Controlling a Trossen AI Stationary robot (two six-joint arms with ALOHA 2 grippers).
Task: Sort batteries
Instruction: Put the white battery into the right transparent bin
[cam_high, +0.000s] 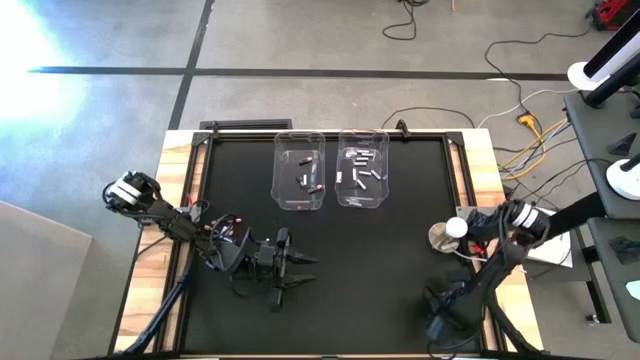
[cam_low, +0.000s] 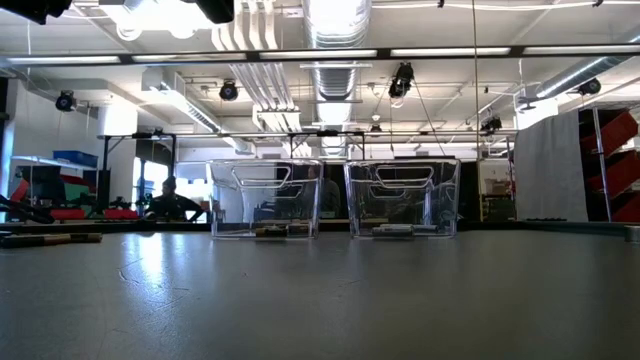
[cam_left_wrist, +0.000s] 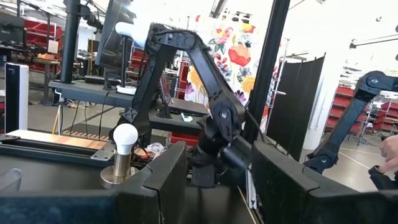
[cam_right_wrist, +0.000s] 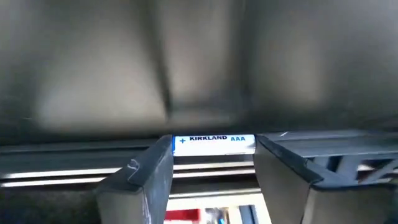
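Observation:
Two clear bins stand at the far middle of the black mat. The left bin holds a few dark batteries, the right bin several silvery ones. My right gripper, near the table's near right corner, is shut on a white AAA battery with a blue end. My left gripper hovers open over the mat's near left part, nothing between its fingers. It points toward the right arm. My right gripper pinches the white battery by its two end faces, one finger on the blue end and the other on the far end. The battery lies level across the gap at the fingertips. The fingers slant downward.
A white bulb on a round metal base stands at the mat's right edge, with red wire beside it. Wooden boards and metal rails frame the mat. A person's hand shows beyond the table. Open mat lies between the arms.

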